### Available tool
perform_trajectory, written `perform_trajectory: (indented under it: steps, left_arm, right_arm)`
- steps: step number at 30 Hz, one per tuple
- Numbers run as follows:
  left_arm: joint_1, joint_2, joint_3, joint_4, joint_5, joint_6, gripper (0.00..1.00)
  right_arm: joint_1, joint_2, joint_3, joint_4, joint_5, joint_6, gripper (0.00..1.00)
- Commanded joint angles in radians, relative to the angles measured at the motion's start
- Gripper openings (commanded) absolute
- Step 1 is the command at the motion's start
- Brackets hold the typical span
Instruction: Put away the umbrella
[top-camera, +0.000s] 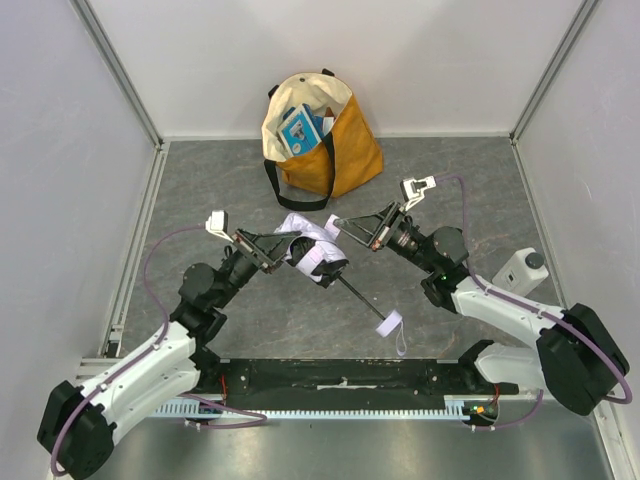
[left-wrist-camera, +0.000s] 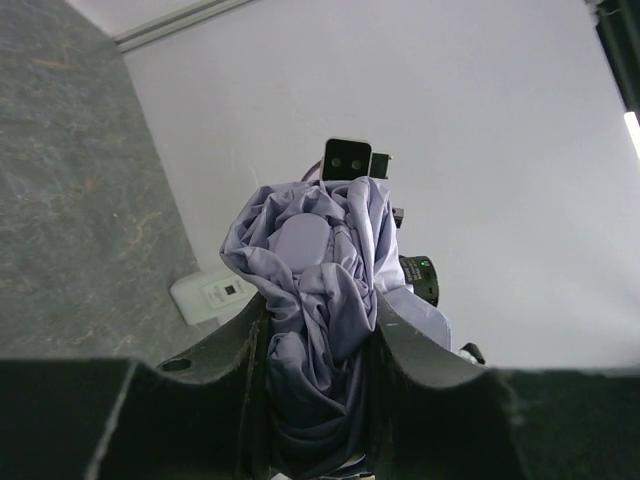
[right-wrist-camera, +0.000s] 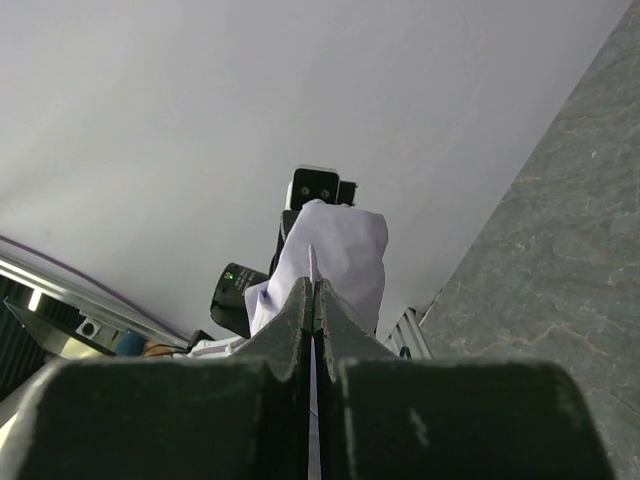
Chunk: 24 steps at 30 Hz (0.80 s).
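Note:
The umbrella (top-camera: 318, 254), a bunched pale lavender canopy, hangs between both arms above the middle of the floor. Its slim black shaft (top-camera: 362, 299) slants down to the right and ends at a lavender strap (top-camera: 392, 327). My left gripper (top-camera: 284, 250) is shut on the thick bundle of fabric (left-wrist-camera: 318, 300), which fills the gap between its fingers (left-wrist-camera: 250, 345). From the other side, my right gripper (top-camera: 336, 226) is shut on a thin edge of the canopy (right-wrist-camera: 342, 250); a sliver of fabric pokes out between the tips of that gripper (right-wrist-camera: 314, 292).
A mustard-and-cream tote bag (top-camera: 322, 132) stands open against the back wall, with blue and white items inside. A white bottle (top-camera: 523, 268) stands near the right wall, also visible from the left wrist as the bottle (left-wrist-camera: 210, 294). Walls close in on three sides.

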Motion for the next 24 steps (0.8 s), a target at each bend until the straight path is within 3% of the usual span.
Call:
perform_trajectory:
  steps: [1, 4, 8, 10, 12, 16, 20, 24]
  left_arm:
    - [-0.002, -0.050, 0.083, -0.268, 0.034, 0.174, 0.02]
    - [-0.002, -0.087, 0.073, -0.349, -0.021, 0.190, 0.02]
    - [-0.003, -0.093, 0.016, -0.331, -0.052, 0.126, 0.02]
    - [-0.002, -0.055, 0.057, -0.418, -0.044, 0.146, 0.02]
    - [-0.002, -0.033, 0.085, -0.482, -0.047, 0.149, 0.02]
    - [0.000, 0.014, 0.200, -0.763, -0.096, 0.175, 0.02]
    - [0.000, 0.050, 0.206, -0.770, -0.069, 0.157, 0.02]
    - [-0.003, 0.062, 0.224, -0.887, -0.113, 0.158, 0.02]
  right_arm:
    - [-0.033, -0.069, 0.030, 0.153, 0.093, 0.042, 0.00]
    - [-0.035, -0.089, -0.006, 0.253, 0.128, 0.123, 0.00]
    - [-0.032, -0.095, -0.020, 0.314, 0.127, 0.164, 0.00]
    - [-0.033, -0.091, -0.023, 0.346, 0.122, 0.177, 0.00]
    - [-0.030, -0.103, -0.005, 0.318, 0.093, 0.156, 0.00]
    - [-0.027, -0.164, 0.020, 0.183, 0.065, 0.033, 0.00]
    - [-0.015, -0.138, 0.027, 0.189, 0.030, 0.021, 0.00]
    - [-0.009, -0.126, 0.018, 0.236, 0.006, 0.016, 0.00]
